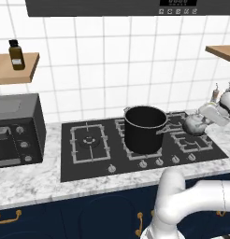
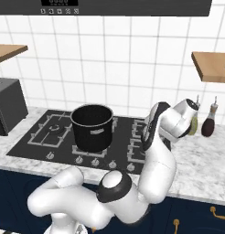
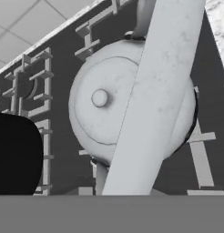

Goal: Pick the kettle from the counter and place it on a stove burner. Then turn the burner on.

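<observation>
We judge the placing step nearly done: the small rounded silver-grey metal kettle (image 1: 195,124) sits over a burner right of the tall black stockpot (image 1: 144,129), our end effector (image 1: 211,113) at its handle, grip state unclear, release then knob next.

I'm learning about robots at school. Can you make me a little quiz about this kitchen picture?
1. True or false: the kettle sits over the right burner of the stove.
2. What stands on the middle burner? A) black pot B) frying pan C) toaster
3. Fill in: the small bottle on the left stands on a wooden ____.

Key: 1. true. 2. A. 3. shelf.
</observation>
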Controlling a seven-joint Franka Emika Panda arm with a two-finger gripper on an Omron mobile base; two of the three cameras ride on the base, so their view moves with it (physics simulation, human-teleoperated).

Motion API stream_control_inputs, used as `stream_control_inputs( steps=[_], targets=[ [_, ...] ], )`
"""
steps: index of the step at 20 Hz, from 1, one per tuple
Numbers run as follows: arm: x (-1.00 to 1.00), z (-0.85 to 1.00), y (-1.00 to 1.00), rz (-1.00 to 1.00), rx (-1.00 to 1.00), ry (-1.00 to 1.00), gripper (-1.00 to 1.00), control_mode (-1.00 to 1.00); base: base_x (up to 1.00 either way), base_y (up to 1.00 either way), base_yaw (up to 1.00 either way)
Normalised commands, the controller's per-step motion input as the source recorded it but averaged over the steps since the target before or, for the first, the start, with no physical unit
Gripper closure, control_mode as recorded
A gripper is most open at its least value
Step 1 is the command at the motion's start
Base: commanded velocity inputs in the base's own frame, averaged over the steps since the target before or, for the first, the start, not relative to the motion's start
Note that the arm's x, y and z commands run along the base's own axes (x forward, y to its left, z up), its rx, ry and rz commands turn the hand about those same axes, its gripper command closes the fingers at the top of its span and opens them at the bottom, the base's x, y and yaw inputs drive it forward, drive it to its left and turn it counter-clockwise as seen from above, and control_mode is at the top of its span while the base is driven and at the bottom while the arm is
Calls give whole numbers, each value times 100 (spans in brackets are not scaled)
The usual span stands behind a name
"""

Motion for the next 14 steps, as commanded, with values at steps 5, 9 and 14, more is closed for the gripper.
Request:
stream_control_inputs(
  steps=[5, 9, 14],
  targets=[
    [-11, -42, 5, 0, -9, 9, 100, -100, 0, 0, 0],
    [0, -31, 2, 0, -5, 0, 100, -100, 0, 0, 0],
    [0, -6, 4, 0, 0, 0, -100, -100, 0, 0, 0]
  ],
)
